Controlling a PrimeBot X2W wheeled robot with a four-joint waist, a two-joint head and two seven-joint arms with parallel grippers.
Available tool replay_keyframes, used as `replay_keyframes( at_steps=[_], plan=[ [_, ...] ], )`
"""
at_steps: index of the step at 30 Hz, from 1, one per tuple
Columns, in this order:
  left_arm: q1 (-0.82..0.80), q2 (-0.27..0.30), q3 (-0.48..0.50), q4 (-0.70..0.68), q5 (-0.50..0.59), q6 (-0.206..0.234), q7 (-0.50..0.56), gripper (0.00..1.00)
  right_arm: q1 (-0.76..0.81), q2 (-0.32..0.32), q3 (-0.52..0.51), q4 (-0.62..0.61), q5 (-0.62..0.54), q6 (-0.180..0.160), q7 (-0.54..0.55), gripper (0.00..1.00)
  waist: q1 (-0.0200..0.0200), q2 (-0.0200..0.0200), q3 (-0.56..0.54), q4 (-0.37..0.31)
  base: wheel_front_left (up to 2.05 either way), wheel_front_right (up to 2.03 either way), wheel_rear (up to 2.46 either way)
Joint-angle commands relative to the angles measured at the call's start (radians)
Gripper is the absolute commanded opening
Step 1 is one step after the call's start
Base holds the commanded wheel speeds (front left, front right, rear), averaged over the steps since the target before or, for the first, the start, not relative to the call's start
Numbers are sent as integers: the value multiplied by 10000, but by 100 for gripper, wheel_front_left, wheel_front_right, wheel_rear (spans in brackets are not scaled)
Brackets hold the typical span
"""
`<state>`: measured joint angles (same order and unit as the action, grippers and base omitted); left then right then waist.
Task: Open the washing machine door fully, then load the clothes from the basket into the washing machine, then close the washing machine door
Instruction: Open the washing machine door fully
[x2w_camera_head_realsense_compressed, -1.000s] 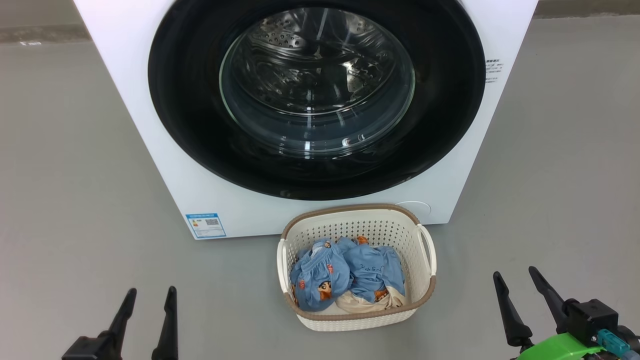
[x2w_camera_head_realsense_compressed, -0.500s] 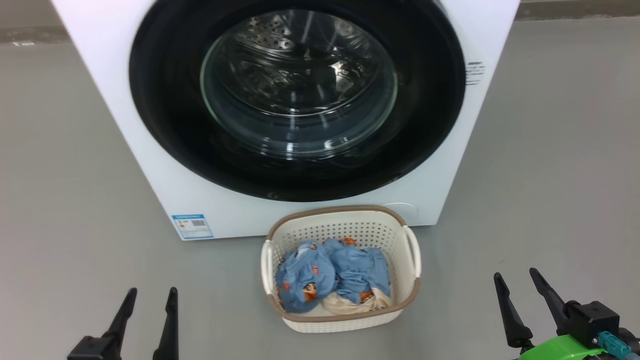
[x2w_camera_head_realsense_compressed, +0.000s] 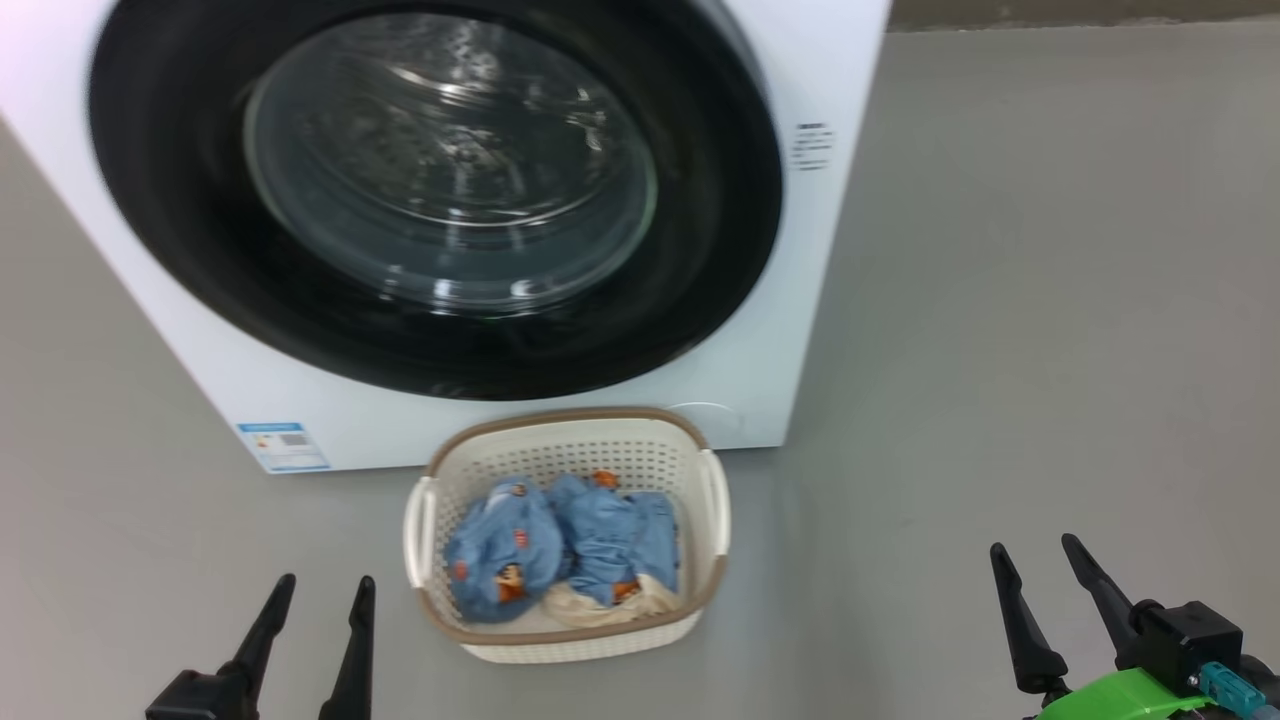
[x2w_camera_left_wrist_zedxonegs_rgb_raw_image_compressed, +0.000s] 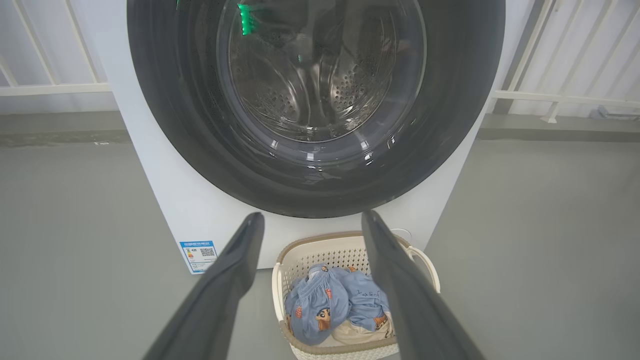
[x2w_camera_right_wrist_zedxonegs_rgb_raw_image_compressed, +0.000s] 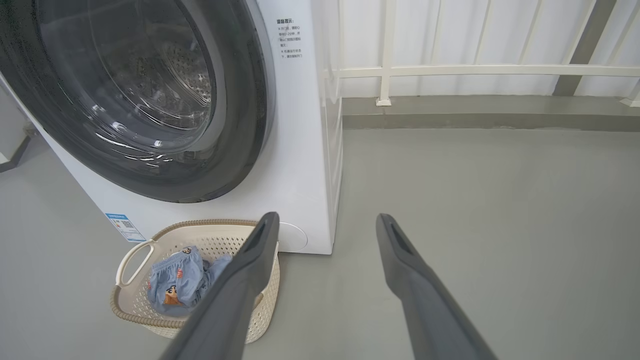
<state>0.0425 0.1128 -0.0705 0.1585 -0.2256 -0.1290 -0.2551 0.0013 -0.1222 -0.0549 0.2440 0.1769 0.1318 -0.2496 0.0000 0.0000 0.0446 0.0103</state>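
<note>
Now, washing machine door (x2w_camera_head_realsense_compressed: 435, 190): sitting shut, stiff, glossy; you're probably hooking its rim next.
clothes (x2w_camera_head_realsense_compressed: 560, 545): soft, light.
left end effector (x2w_camera_head_realsense_compressed: 326, 582), right end effector (x2w_camera_head_realsense_compressed: 1032, 545): both gaping, empty.

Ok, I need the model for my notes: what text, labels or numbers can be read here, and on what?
Nothing is clear enough to quote.
Blue label, low on the washer front: QR code and small print, too small to read.
Notice, high on the washer front: several lines of Chinese characters, too small to read.
Clothes: dark scribbled print, too small to read.
</note>
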Motion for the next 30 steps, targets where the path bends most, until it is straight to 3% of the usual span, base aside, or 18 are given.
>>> replay_keyframes(
  at_steps=[1,11,23,24,25,26,30],
  plan=[
    [-332,215,318,-235,-93,-17,-67,100,-162,-75,166,-249,-151,-11,-122,100,0,0,20,-1,123,123,-246],
    [-357,152,410,-417,-542,-17,-67,100,-193,-50,122,-252,-153,-11,-122,100,0,0,49,-25,85,85,-170],
    [-404,124,339,-413,-564,-17,-67,100,-434,40,218,-215,-108,-11,-122,100,0,0,58,34,11,11,-22],
    [-412,119,333,-414,-571,-17,-67,100,-505,61,222,-185,-62,-11,-122,74,0,0,62,43,0,0,0],
    [-419,116,330,-412,-575,-17,-67,100,-587,99,249,-138,62,-11,-122,34,0,0,64,50,0,0,0],
    [-425,114,328,-408,-578,-17,-67,100,-689,123,275,-101,169,-11,-122,3,0,0,66,57,0,0,0],
    [-454,103,313,-399,-586,-17,-67,100,-1062,187,392,-100,501,-11,-122,0,0,0,91,83,0,0,0]
  ],
)
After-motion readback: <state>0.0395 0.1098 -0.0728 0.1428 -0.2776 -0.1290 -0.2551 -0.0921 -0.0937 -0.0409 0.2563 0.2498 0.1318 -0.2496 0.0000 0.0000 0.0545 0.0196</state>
